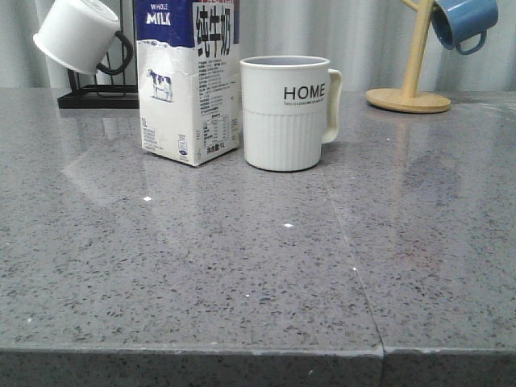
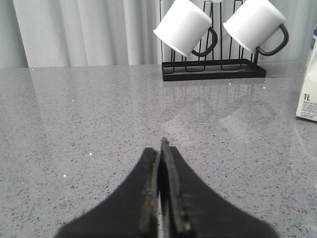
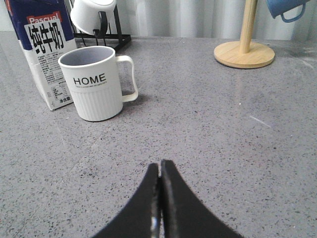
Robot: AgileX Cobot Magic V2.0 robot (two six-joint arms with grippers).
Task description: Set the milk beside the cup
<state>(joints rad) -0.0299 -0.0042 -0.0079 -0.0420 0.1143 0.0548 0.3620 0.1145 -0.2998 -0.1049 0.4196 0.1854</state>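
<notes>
Milk [image 1: 189, 81], a tall white carton with a dark blue top and a small cow picture, is standing upright on the grey speckled table [image 1: 242, 282], just to the left of the cup [image 1: 286, 113] in the front view. The carton's right side is sitting right beside the cup, possibly touching it; I cannot tell whether a sliver of gap remains. The cup, an off-white ribbed mug lettered "HOME", is standing upright with its handle pointing away from the carton.

Judging from this, I am treating the placing as done: the carton is resting on its own, nothing is holding it, and little seems left beyond keeping my arms clear.

Further left of the cup, behind the carton, small white mugs [image 2: 184, 26] are hanging on a black rack [image 2: 213, 69]. To the right of the cup, well apart, a blue mug [image 1: 463, 22] is hanging from a wooden stand [image 1: 409, 95].

My left claw [image 2: 159, 148] is hovering over bare table well left of the cup, its fingers pressed together and gripping nothing. My right claw [image 3: 159, 171] is hovering in front of the cup, well apart from it, likewise closed and empty, touching neither cup nor carton.
</notes>
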